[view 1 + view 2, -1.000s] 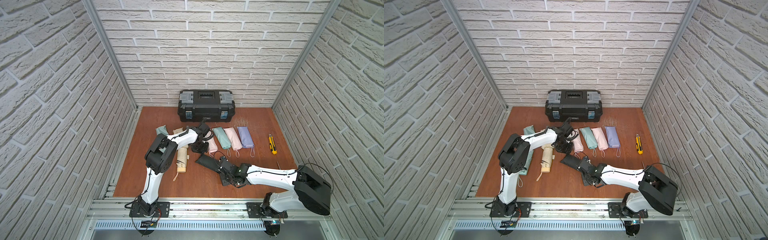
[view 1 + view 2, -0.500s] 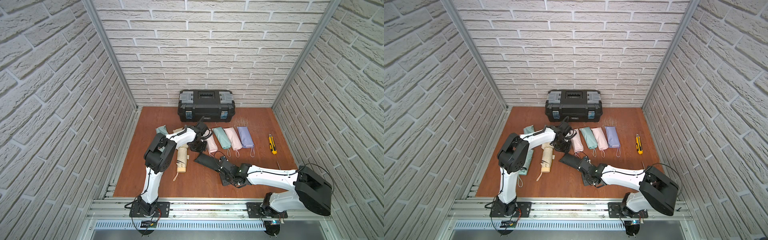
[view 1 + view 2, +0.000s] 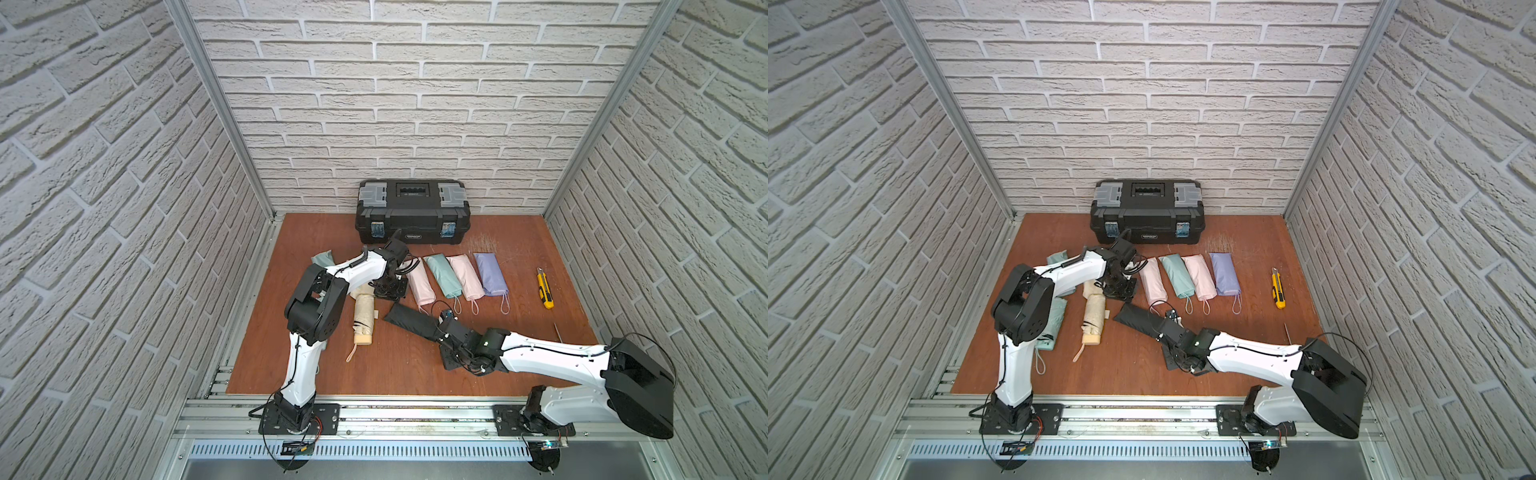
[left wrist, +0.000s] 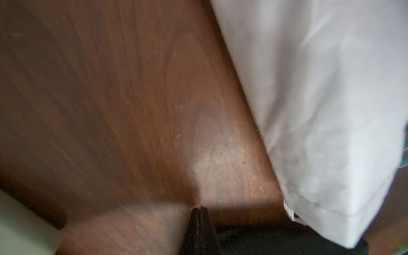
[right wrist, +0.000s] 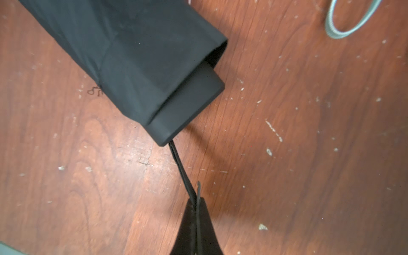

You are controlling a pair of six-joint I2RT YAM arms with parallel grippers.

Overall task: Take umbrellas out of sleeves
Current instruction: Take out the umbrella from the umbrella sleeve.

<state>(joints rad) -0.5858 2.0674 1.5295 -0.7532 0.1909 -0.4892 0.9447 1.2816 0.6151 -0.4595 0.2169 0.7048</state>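
- Right black gripper: pressed together, pinching thin black wrist cord of black umbrella handle.
- Poking past hem of limp black fabric sleeve, mid-table; brown wooden tabletop free on either side.
- Left black gripper: pressed together, pinching end of black fabric sleeve, over wood just beside edge of pale pink fabric sleeve.

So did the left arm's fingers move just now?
Yes, a little. The left fingers drifted away from the nearest pink sleeve, toward the cream umbrella. The sleeve itself stayed put.
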